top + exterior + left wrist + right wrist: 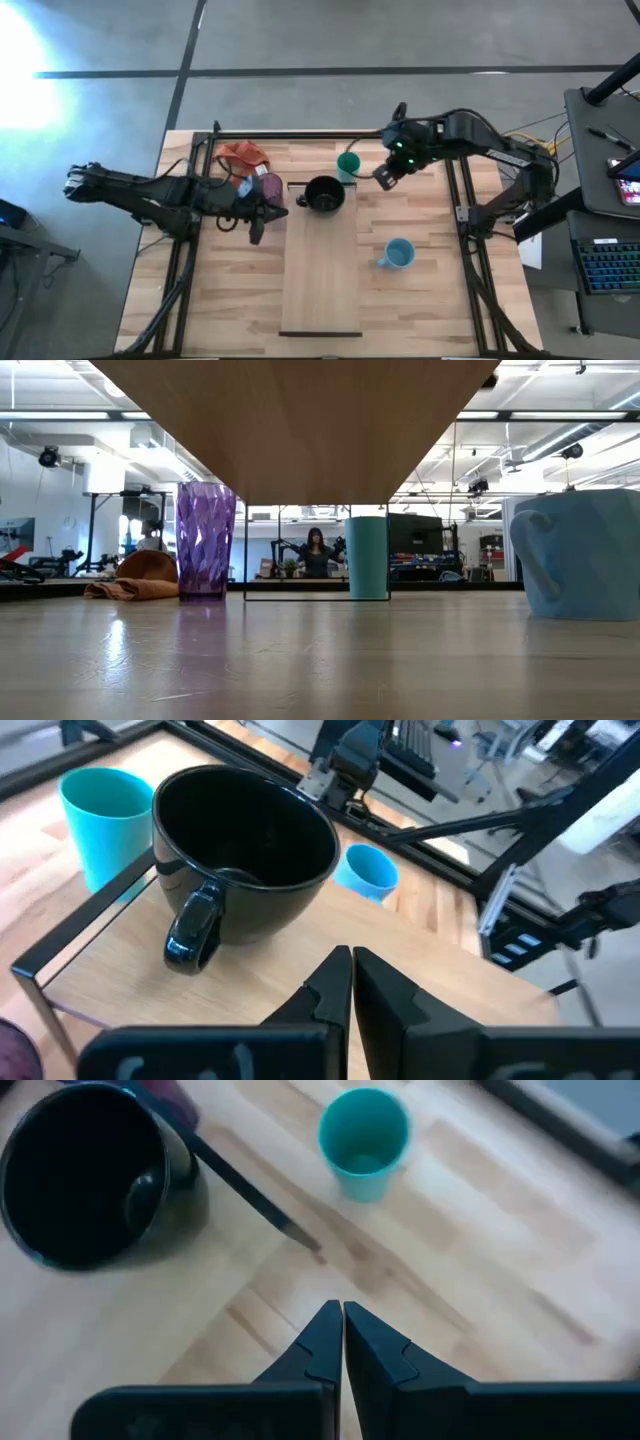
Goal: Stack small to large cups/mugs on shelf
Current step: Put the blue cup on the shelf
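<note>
Just beside the left end effector (pixel 256 228), whose fingers were clenched together on nothing, stood the ribbed translucent purple cup (pixel 270 186), with the glossy black mug (pixel 324 195) beyond on the pale wooden shelf (pixel 320 290). Close to the right end effector (pixel 383 178), likewise clenched and empty, stood the smooth green cup (pixel 348 164); the light blue mug (pixel 398 254) sat on the counter (pixel 420 300), well apart.

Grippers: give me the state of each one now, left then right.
Left gripper: shut, holding nothing, beside the black mug.
Right gripper: shut, holding nothing, near the green cup.
</note>
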{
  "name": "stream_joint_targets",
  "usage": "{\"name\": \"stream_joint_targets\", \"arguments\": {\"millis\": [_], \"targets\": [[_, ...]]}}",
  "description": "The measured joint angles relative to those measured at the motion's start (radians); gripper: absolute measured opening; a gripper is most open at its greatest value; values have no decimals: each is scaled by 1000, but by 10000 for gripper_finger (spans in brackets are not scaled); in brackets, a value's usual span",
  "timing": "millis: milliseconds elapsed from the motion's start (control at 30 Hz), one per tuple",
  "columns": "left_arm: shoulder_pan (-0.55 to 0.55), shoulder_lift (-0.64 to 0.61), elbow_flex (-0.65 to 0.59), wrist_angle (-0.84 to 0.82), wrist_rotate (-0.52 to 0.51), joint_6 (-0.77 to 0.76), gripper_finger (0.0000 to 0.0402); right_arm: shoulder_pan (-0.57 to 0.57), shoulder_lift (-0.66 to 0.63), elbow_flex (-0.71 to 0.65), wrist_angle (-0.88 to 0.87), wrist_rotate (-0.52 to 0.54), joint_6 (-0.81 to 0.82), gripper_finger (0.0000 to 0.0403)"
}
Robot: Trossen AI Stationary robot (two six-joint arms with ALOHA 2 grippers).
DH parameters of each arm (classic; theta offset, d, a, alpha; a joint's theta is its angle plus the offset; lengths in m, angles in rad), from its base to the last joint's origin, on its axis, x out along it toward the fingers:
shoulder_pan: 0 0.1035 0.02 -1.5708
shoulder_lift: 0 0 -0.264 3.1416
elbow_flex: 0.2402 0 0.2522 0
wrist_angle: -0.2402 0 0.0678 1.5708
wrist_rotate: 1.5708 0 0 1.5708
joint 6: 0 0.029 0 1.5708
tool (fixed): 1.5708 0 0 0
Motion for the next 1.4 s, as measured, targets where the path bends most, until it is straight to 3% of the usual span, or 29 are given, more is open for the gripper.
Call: {"name": "stream_joint_targets", "arguments": {"millis": [100,233,533,933,1400], "targets": [[59,-28,-18,4,51,-17,0,-65,-1,-99,158,-80,-15,9],[121,-79,-30,6,131,-10,0,-158,1,-176,288,-88,-17,9],[235,-167,-58,-58,174,65,0,-328,1,-223,341,-31,-27,21],[352,-90,-58,-55,180,51,0,-400,1,-350,502,-128,-63,118],[552,16,-26,99,194,7,0,-421,2,-549,723,-122,-115,125]]}}
